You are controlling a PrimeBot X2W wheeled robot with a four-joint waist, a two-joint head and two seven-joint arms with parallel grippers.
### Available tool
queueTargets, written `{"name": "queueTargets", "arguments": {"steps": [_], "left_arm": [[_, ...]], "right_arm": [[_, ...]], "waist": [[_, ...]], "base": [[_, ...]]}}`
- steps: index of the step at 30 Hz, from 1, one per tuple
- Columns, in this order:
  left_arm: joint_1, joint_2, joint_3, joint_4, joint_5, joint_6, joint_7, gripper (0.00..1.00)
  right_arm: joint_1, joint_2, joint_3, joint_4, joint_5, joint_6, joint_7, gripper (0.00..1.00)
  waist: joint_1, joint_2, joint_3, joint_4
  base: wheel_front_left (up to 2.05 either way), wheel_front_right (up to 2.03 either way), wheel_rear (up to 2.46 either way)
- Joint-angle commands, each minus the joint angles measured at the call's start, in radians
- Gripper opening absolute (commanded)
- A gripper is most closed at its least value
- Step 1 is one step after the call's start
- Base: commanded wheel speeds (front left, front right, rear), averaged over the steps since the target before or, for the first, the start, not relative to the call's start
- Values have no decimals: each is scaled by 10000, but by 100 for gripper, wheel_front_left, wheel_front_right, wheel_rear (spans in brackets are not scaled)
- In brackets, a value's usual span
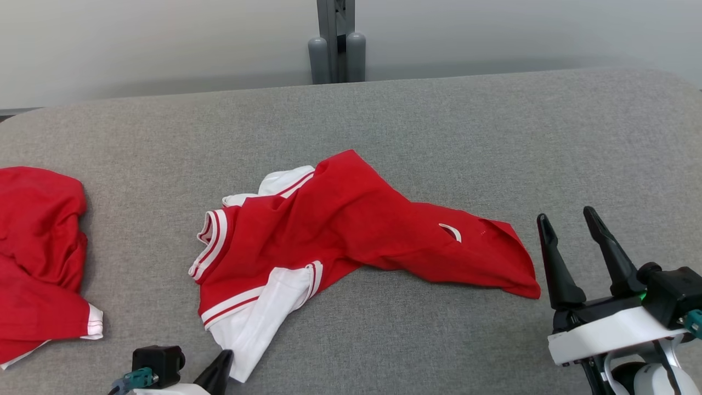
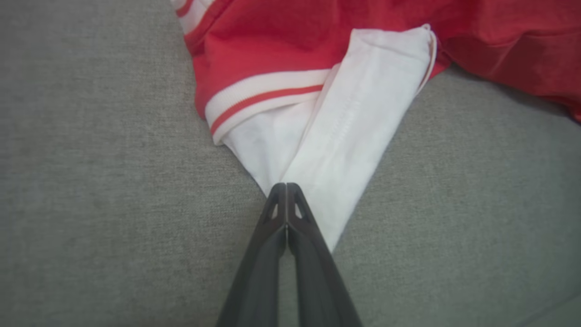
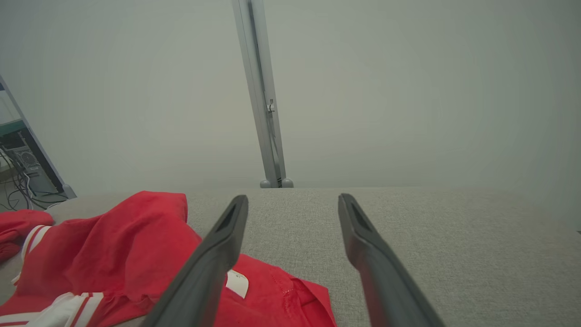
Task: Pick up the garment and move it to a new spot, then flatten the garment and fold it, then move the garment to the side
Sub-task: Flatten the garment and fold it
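Note:
A crumpled red garment (image 1: 351, 225) with white sleeves and red-and-white striped trim lies in the middle of the grey table (image 1: 493, 137). One white sleeve (image 2: 345, 136) stretches toward the near edge. My left gripper (image 2: 286, 185) is shut, its tips resting over that sleeve's narrow end; no cloth shows between the fingers. It appears as one dark finger beside the left gripper (image 1: 219, 362) mount in the head view. My right gripper (image 1: 567, 216) stands open just right of the garment's red hem (image 3: 281, 290), nothing between its fingers.
A second red garment (image 1: 38, 258) is bunched at the table's left edge. A grey metal post (image 1: 335, 41) rises behind the far edge. Bare grey surface spreads to the right and back. A rack with cables (image 3: 22, 168) stands off the table's left.

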Motion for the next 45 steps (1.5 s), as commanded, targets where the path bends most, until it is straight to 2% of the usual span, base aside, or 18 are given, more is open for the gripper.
{"name": "queueTargets", "arguments": {"steps": [1, 12, 16, 17, 19, 24, 31, 38, 45], "left_arm": [[-143, 65, 33, 7, 92, -23, -155, 0], [-604, 152, 605, -561, 532, 362, -1190, 0], [-1147, 149, 1147, -1463, 956, 695, -2133, 0], [-1298, 168, 1244, -1582, 1038, 744, -2254, 45], [-1629, 158, 1441, -1896, 1249, 840, -2593, 100], [-2432, 47, 1854, -2332, 1603, 1133, -3105, 100], [-2596, 216, 2199, -1990, 1968, 1136, -3455, 100], [-1864, 418, 1861, -1520, 2081, 754, -3529, 100], [-1331, 342, 1821, -1105, 1914, 682, -3574, 100]], "right_arm": [[-110, -61, -52, 3, 12, 2, -86, 100], [-242, -61, -313, -50, -68, 2, -178, 100], [-269, -63, -413, -41, -56, 2, -220, 100], [-277, -59, -430, -38, -57, 2, -217, 100], [-295, -61, -464, -12, -61, 2, -210, 100], [-352, -61, -520, 42, -78, 2, -214, 100], [-325, -61, -537, 197, -222, 2, -258, 100], [-16, -56, -542, 444, -292, 2, -233, 100], [185, -61, -564, 727, -247, 2, -210, 100]], "waist": [[0, 0, 26, 11], [0, 0, -24, 115], [0, 0, -124, 196], [0, 0, -143, 212], [0, 0, -211, 234], [0, 0, -380, 264], [0, 0, -623, 216], [0, 0, -864, 172], [0, 0, -1119, 213]], "base": [[0, 0, 0], [0, 0, 0], [0, 0, 0], [0, 0, 0], [0, 0, 0], [0, 0, 0], [0, 0, 0], [0, 0, 0], [0, 0, 0]]}}
